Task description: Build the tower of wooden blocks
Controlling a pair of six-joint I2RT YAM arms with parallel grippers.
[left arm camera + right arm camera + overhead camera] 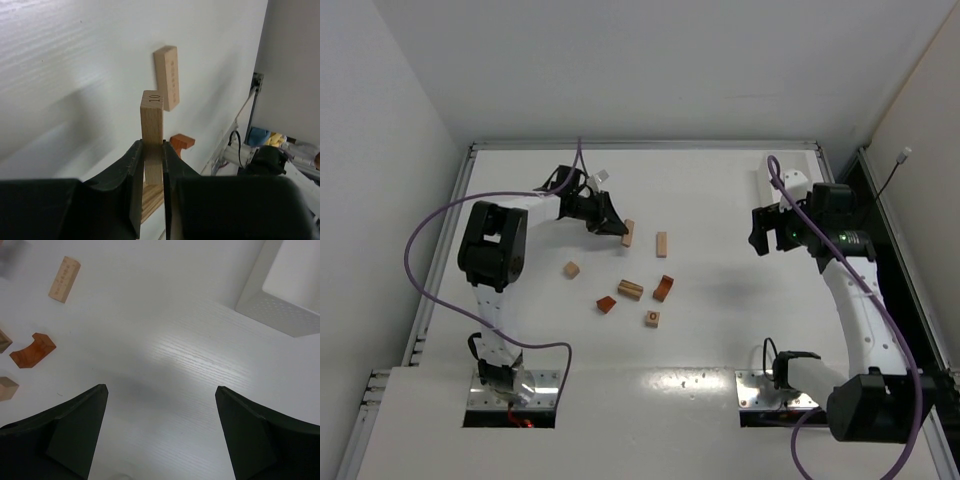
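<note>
The left claw (152, 152) is clenched on a tan block (151, 117) — a slim bar marked 10 on its end — left of centre on the surface (720, 330). The other blocks (629, 289) lie scattered and unstacked near the middle: a second bar (661, 244), a cube (571, 269), a reddish arch (663, 288). The right claw (160, 400) hangs released over bare surface — near the tray (280, 305).
</note>
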